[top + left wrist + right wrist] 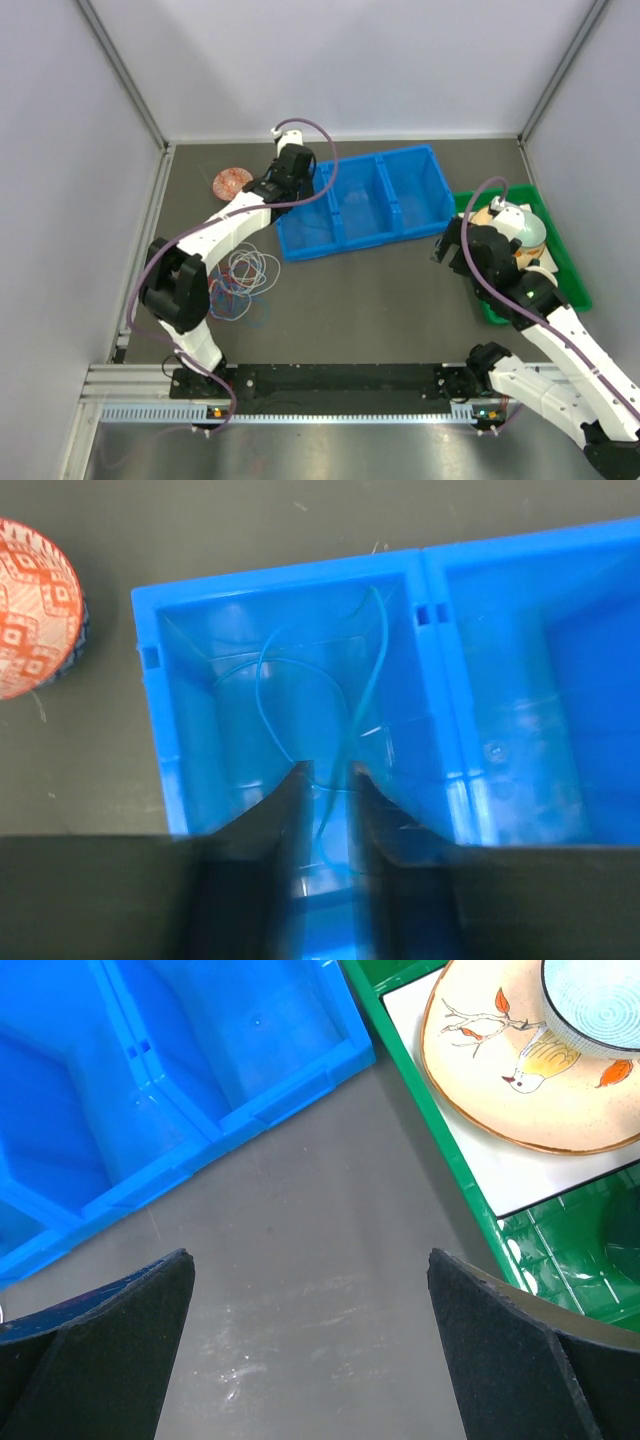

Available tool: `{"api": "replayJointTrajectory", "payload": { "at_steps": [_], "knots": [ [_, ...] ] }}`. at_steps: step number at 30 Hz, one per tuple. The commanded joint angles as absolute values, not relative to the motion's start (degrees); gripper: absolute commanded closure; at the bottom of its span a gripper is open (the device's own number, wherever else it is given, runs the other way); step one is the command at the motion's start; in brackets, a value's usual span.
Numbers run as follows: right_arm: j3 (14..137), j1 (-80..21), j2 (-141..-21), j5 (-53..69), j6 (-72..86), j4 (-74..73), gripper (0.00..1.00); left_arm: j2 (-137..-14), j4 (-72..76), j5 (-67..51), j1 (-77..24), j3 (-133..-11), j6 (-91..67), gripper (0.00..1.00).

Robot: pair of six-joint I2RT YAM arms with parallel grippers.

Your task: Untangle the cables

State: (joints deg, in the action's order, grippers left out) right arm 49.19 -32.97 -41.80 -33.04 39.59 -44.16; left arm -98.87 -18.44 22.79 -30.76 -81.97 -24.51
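The left fingers (250,870) are held narrowly parted over the left compartment of the blue bin (290,575), where a blue cable (262,695) is seen passing loosely between them. The other cables (245,280) are heaped on the bench (380,290) beside the left arm. The right fingers (100,1340) are spread wide above the bench.

Worktop (400,300): carries every item listed.
Bin (345,243): 12 o'clock from worktop centre; three compartments side by side.
Small bowl (232,182): 10 o'clock from bin, apart from it.
Cable pile (245,280): 8 o'clock from bin, on worktop.
Single cable (375,670): in bin's left compartment, passing between left fingers (270,820).
Tray (572,275): 3 o'clock from bin, just beside it.
Plate (500,1080): in tray.
Bowl (600,1000): on plate.
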Motion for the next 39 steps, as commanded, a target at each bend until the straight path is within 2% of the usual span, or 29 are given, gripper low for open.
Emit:
{"api": "replayJointTrajectory", "payload": {
  "at_steps": [1, 2, 4, 6, 12, 17, 26, 33, 39],
  "knots": [
    [50.8, -33.2, -41.4, -32.7, 39.0, -42.6, 0.01, -98.4, -17.6, 20.7, -30.1, -84.9, -26.5, 0.32],
    [50.8, -33.2, -41.4, -32.7, 38.9, -42.6, 0.01, -97.0, -17.7, 19.5, -30.1, -84.9, -25.9, 0.28],
    [50.9, -33.2, -41.6, -32.9, 39.1, -42.6, 0.01, -95.2, -17.6, 17.8, -30.1, -85.1, -25.4, 0.13],
    [50.9, -33.3, -41.9, -32.8, 39.3, -42.5, 0.01, -92.0, -18.5, 17.1, -30.2, -85.4, -25.1, 0.08],
    [49.8, -33.3, -42.9, -31.7, 40.1, -41.9, 0.01, -80.8, -22.7, 19.0, -30.3, -79.3, -24.4, 0.09],
    [48.9, -33.2, -43.6, -30.5, 40.2, -39.9, 0.01, -72.5, -35.7, 21.6, -30.6, -71.5, -27.0, 0.09],
    [49.7, -33.3, -48.5, -26.5, 38.7, -35.5, 0.01, -65.0, -59.6, 38.7, -30.9, -60.0, -50.4, 0.12],
    [48.9, -33.3, -49.8, -24.9, 38.7, -33.2, 0.01, -68.5, -59.2, 37.2, -30.9, -52.2, -61.2, 0.2],
    [48.6, -33.3, -49.1, -24.6, 38.3, -33.2, 0.01, -68.4, -52.8, 35.1, -30.8, -45.8, -62.7, 0.27]
  ]
}}
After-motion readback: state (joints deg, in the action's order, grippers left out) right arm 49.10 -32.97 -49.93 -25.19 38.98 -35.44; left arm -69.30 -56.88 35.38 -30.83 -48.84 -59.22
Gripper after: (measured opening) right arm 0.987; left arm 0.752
